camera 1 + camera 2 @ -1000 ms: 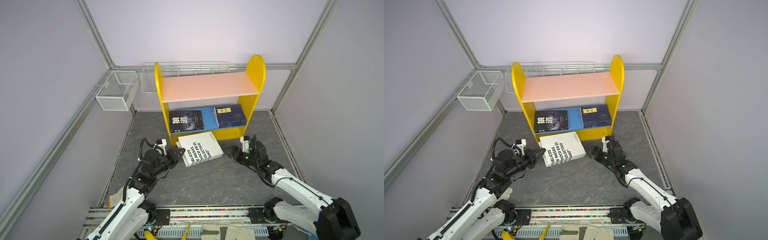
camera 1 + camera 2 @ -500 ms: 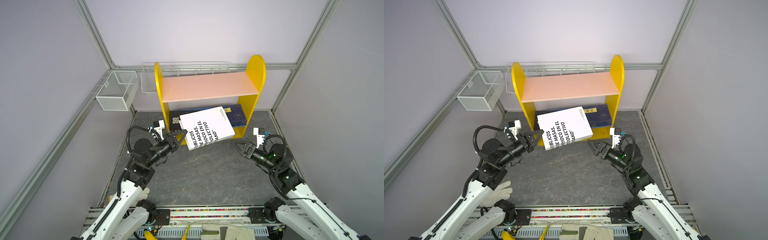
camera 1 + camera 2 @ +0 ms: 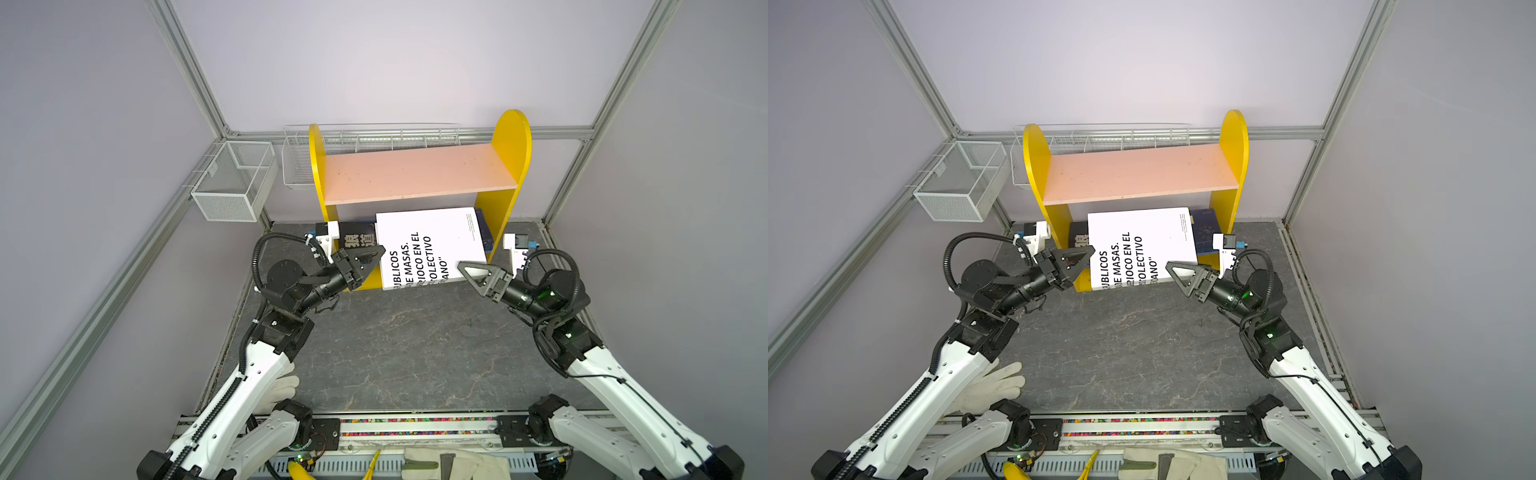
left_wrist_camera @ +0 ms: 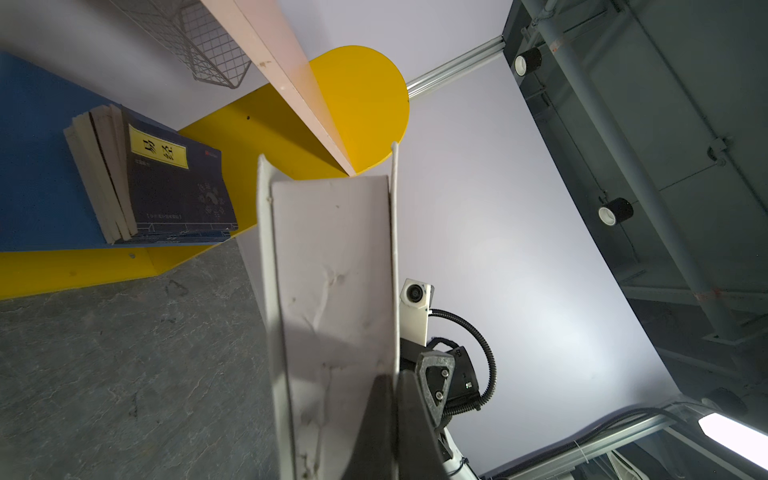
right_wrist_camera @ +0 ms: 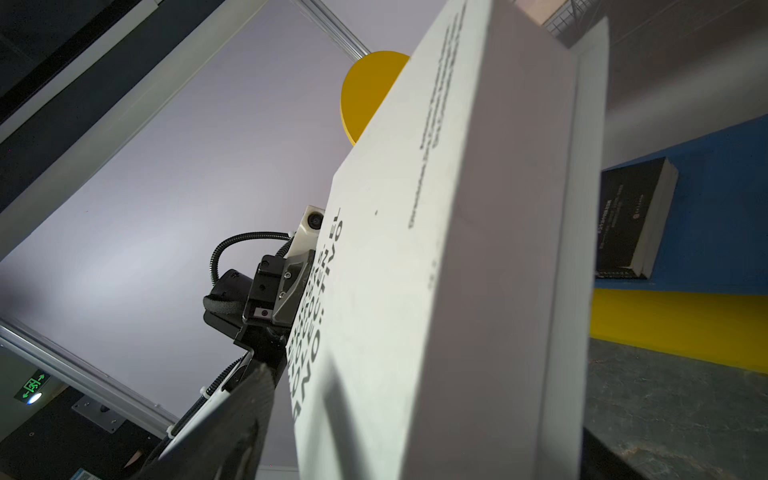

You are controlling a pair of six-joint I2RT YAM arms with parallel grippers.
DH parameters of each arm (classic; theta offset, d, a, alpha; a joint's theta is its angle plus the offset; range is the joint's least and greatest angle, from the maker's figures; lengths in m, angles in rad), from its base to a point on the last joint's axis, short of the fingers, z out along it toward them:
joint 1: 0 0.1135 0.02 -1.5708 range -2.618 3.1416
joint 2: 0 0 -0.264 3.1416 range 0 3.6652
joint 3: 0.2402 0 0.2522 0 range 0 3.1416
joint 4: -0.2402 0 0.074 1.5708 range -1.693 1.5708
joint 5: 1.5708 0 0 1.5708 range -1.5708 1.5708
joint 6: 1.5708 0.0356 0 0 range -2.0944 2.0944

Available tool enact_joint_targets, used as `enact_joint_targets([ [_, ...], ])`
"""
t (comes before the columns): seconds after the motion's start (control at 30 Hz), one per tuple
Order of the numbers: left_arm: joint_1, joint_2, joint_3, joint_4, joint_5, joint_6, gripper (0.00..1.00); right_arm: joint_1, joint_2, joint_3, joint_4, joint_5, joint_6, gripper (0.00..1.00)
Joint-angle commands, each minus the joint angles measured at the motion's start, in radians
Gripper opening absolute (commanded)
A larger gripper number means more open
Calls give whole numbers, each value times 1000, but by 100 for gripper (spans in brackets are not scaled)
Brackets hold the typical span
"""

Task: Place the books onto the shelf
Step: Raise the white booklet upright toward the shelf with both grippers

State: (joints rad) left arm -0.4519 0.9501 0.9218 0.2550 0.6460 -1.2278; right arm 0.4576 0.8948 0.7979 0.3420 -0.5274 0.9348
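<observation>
Both arms rise from the rail at the near edge and lean forward and inward, forearms sloping up and wrists levelled toward the shelf [image 3: 505,166]. The left gripper [image 3: 376,254] is clenched on the left edge of the large white book [image 3: 432,245]; in the left wrist view its fingers [image 4: 432,374] appear to pinch one cover only. The right gripper [image 3: 465,270] has its jaws spread wide around the book's near right corner, and I cannot tell whether they press it. The book hangs clear of the tabletop [image 3: 395,345], tilted, in front of the shelf's lower opening, its far edge just below the pink upper board [image 3: 415,172]. On the blue lower board [image 4: 33,166] lie a dark book with white characters [image 3: 358,240] at the left and stacked navy books [image 4: 174,187] at the right. Two white wire baskets [image 3: 232,183] hang beside and behind the shelf. White gloves [image 3: 282,390] lie on the grey marbled tabletop by the left arm's base; pale lilac walls in aluminium framing close it in.
</observation>
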Motion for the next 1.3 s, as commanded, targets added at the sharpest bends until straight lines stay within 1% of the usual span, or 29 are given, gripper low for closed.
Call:
enact_joint_targets([
  [0.0,-4,3,53,37,50,18,0,-6,21,49,25,-39,-30,93],
  [0.03,-5,5,55,35,53,21,0,-7,25,57,19,-46,-30,97],
  [0.07,-5,8,57,32,55,25,0,-7,29,62,17,-53,-28,98],
  [0.17,-4,17,64,32,61,36,0,-10,29,60,19,-58,-11,82],
  [0.27,-4,30,80,14,65,62,0,-14,25,49,23,-55,9,69],
  [0.37,-2,46,112,-27,67,107,0,-22,25,38,32,-48,36,63],
  [0.6,20,61,190,-177,7,248,0,-37,28,26,42,-12,102,55],
  [0.7,51,55,214,-248,-32,295,0,-46,34,29,36,3,127,52],
  [0.77,89,45,214,-272,-48,301,1,-53,38,33,32,17,138,51],
  [0.83,131,26,203,-273,-52,294,5,-58,47,52,15,29,141,50],
  [1.0,169,-13,218,-356,-103,353,24,-61,102,139,-14,41,153,48],
  [1.1,170,-31,230,-386,-140,382,31,-60,152,186,6,37,179,47],
  [1.27,171,-56,244,-454,-202,440,35,-60,247,260,82,28,252,44],
])
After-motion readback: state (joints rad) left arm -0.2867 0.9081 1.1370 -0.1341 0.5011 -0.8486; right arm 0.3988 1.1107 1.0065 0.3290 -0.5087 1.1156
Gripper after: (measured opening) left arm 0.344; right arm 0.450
